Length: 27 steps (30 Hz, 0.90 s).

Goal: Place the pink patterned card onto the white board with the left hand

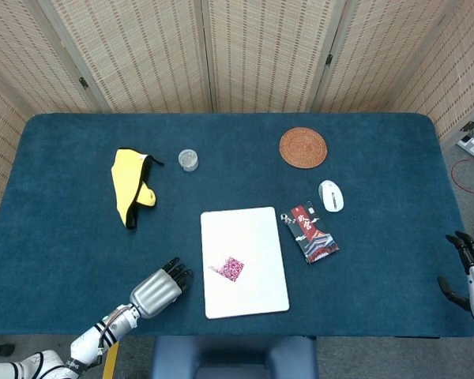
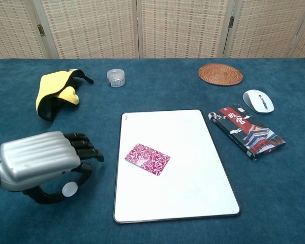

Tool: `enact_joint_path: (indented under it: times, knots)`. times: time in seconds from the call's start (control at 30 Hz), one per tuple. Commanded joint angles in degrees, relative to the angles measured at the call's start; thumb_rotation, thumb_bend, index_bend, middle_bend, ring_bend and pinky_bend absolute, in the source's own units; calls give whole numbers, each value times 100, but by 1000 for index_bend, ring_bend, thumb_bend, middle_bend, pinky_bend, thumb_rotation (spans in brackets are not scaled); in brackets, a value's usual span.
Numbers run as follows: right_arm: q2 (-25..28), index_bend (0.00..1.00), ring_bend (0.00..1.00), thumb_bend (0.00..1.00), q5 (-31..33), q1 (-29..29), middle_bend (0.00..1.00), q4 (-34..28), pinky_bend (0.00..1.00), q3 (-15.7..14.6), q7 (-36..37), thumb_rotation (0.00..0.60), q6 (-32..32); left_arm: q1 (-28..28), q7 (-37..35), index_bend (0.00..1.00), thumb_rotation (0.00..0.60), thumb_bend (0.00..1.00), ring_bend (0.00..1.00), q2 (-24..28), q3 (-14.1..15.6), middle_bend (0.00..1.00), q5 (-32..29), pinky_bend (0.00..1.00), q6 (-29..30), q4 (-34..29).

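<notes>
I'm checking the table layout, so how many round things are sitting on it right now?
2. A woven round coaster lies at the far right of the table, beyond the white mouse. A small clear round container stands at the far left-centre, beside the yellow cloth. None looks hidden.

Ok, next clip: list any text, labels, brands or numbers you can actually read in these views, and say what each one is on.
Red and black box: large white characters on its top face, too stylised and small to read with confidence.
Round woven coaster: a pattern at its centre, no legible text.
Pink patterned card: pattern only, no words visible.
White board, white mouse, small clear jar, yellow cloth: no readable markings.
</notes>
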Motion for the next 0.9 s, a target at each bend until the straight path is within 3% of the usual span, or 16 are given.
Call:
enact_joint_path:
  times: [0.03,0.37,0.73,0.9]
  knots:
    - [2,174,239,308,3,-1,181,-3,162,1,0,600,1,-51,-72,531,600,358,201,79,-107,208,-28,163,7,-101]
    - [-27,174,239,308,31,11,181,49,162,7,45,600,-36,-507,98,531,600,358,201,31,-726,208,-343,162,-318,-402]
    - [-31,175,238,308,126,-12,181,170,162,24,164,600,-65,-1274,781,531,600,358,202,-749,-1403,208,-1372,160,-1035,-17]
    - [-23,175,238,307,150,-30,181,209,162,27,218,600,-61,-1591,1143,531,600,358,201,-1042,-1575,208,-1927,157,-1212,143]
